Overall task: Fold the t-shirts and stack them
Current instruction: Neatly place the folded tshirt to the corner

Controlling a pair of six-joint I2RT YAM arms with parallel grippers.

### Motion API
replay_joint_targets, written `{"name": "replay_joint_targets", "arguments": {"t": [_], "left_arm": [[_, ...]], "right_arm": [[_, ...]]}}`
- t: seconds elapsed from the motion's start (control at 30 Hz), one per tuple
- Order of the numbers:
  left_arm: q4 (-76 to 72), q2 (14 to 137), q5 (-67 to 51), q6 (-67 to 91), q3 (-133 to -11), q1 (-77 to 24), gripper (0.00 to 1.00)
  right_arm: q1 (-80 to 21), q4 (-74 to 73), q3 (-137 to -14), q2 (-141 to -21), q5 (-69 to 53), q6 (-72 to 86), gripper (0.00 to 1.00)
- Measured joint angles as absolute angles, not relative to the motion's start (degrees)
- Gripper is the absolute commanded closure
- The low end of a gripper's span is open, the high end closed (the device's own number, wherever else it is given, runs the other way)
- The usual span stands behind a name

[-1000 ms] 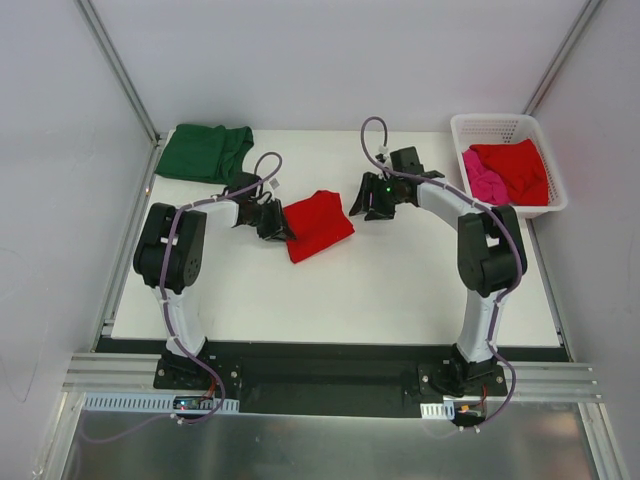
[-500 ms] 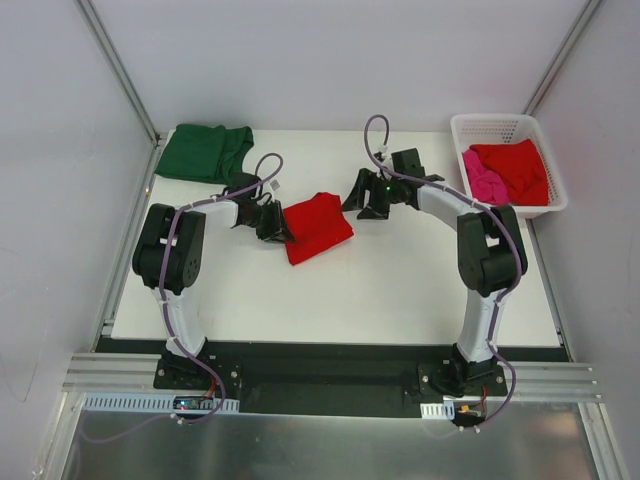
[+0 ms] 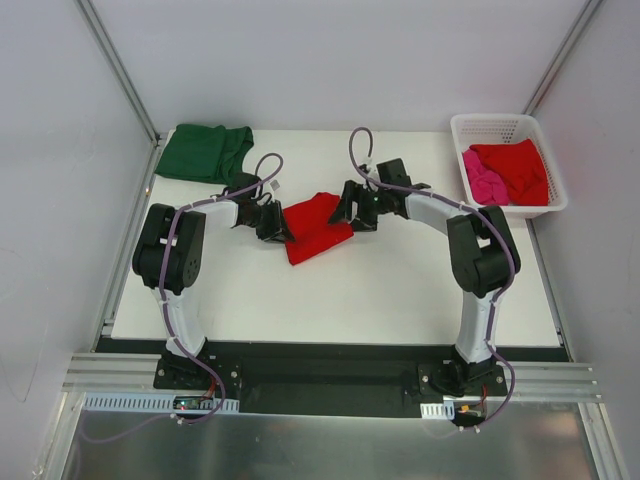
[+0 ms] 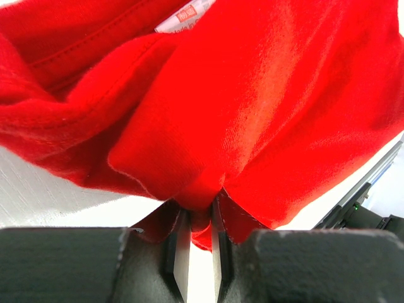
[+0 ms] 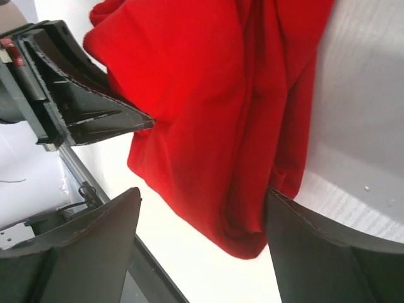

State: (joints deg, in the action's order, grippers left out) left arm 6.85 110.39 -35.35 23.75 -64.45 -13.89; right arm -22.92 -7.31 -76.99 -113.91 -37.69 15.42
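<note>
- The left gripper point(image 3: 276, 226) was clenched on the left edge of the red t-shirt point(image 3: 318, 228) — in the left wrist view a small fold of red cloth sat pinched between its two fingers point(image 4: 180, 243).
- The right gripper point(image 3: 348, 212) stood with its jaws spread wide at the shirt's near right corner; in the right wrist view the cloth point(image 5: 208, 95) lay between the two fingers, not gripped.
- The red t-shirt lay folded and bunched near the middle of the white table point(image 3: 350, 300), between the two grippers.
- A dark green t-shirt point(image 3: 205, 150) lay at the table's far left corner, well apart from the red one.
- At the far right, a white lattice basket point(image 3: 505, 120) held another red t-shirt point(image 3: 515, 168) and a pink t-shirt point(image 3: 482, 178) — both crumpled.
</note>
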Motion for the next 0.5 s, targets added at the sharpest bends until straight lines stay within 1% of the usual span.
{"name": "replay_joint_targets", "arguments": {"t": [0.13,0.37,0.5], "left_arm": [[6.9,110.4,-35.4,23.7,-64.4,-13.9,1.0],[7.1,110.4,-35.4,23.7,-64.6,-13.9,1.0],[8.3,110.7,-35.0,23.4,-65.6,-14.3,1.0]], "right_arm": [[-23.0,-8.8,-77.0,-114.1,-35.4,14.7,0.21],[-23.9,-16.5,-77.5,-114.1,-25.8,11.1,0.21],[-24.5,-17.8,-77.6,-114.1,-23.6,10.2,0.21]]}}
